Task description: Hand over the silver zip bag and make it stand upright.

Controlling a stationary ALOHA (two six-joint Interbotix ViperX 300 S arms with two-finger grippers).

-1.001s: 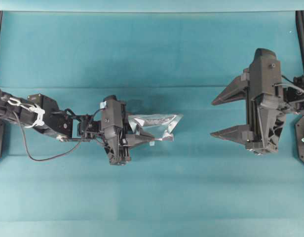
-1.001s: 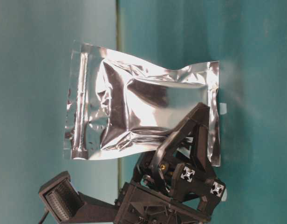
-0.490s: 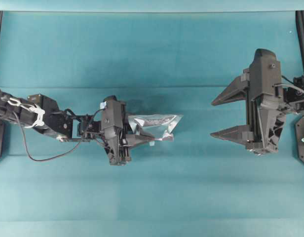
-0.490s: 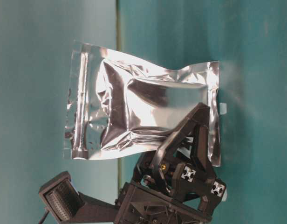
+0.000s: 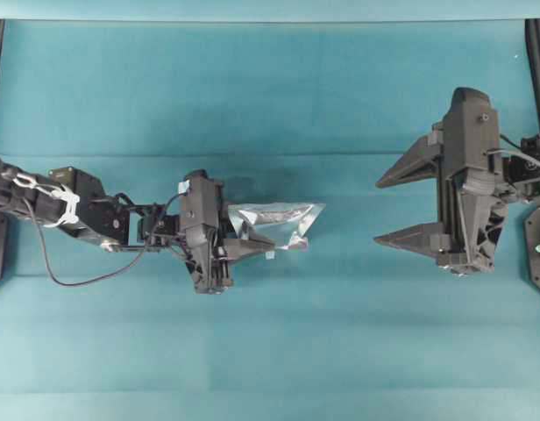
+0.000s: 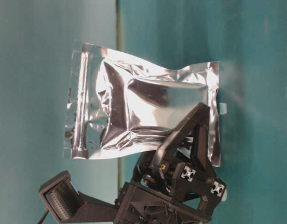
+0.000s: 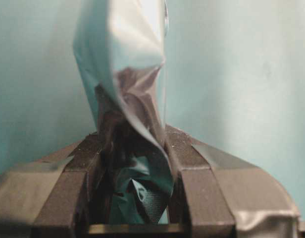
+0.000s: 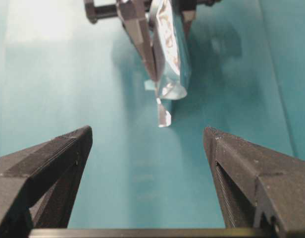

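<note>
Left gripper clamped on one end of the silver zip bag, which is held clear of the teal table and projects from the fingertips toward the opposite arm. In the table-level view the silver zip bag shows its broad crinkled face, with the zip strip on the side away from the left gripper. The left wrist view shows the foil pinched between the two pads. Right gripper spread wide and empty, well apart from the bag's free end; in its wrist view the bag lies ahead of the gap between the fingers. Compared with the frames of half a second and a second earlier, no visible change: both arms and the bag occupy the same positions.
</note>
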